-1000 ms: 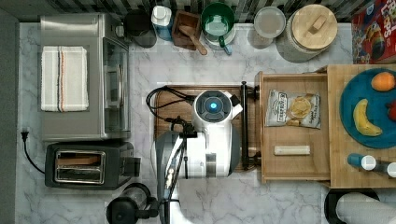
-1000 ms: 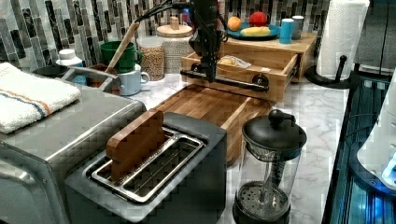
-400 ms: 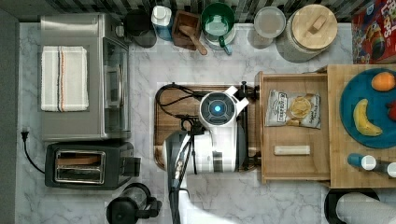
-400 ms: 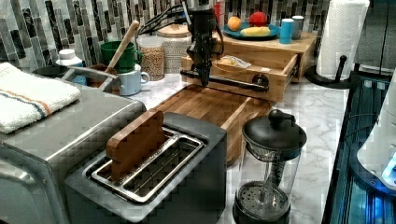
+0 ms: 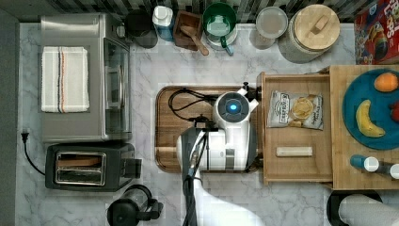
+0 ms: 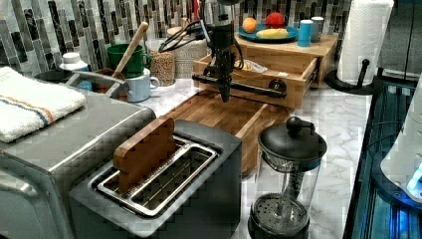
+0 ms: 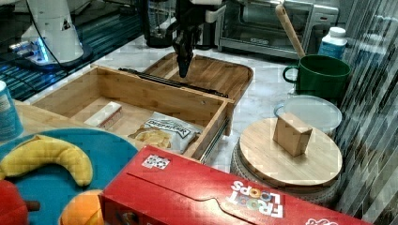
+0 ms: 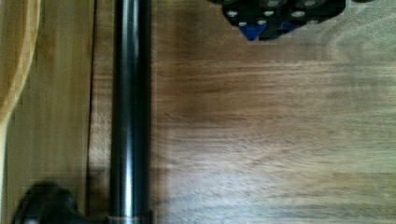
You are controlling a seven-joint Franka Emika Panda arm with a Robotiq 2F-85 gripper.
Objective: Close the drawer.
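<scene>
Bamboo drawer (image 5: 296,165), open: seemingly two items.

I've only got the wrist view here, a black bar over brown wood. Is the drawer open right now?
Observer: Yes. In the top view the drawer stands well out from under the thick top.
Operator: Anything inside it?
Observer: A chip bag and a small pale bar lie flat on its floor.
Operator: Where is the hand relative to the handle?
Observer: In the left view the hand hangs on the outer side of the handle, above the dark board.
</scene>
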